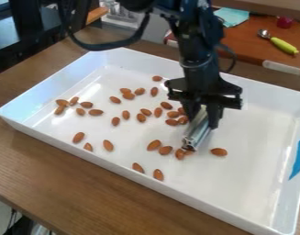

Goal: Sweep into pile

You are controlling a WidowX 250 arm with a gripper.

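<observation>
Blue tape (pixel 299 158) on tray (pixel 109 161) wall, almonds (pixel 165 150) nr bar (pixel 197 130), spoon (pixel 284 45) bhnd

The tray (pixel 253 137) rests on the surface (pixel 66 174). Almonds (pixel 108 145) lie in it, mostly left of the metal bar (pixel 197 131). Behind, right: utensil (pixel 284 45) on rear surface (pixel 247 48).

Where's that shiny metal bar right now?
In the camera view, the metal bar is right of the middle, held in the jaws over the white tray, its low end by some almonds.

1 black arm (pixel 198 57) hangs down, end effector (pixel 202 120) clamped.
</observation>
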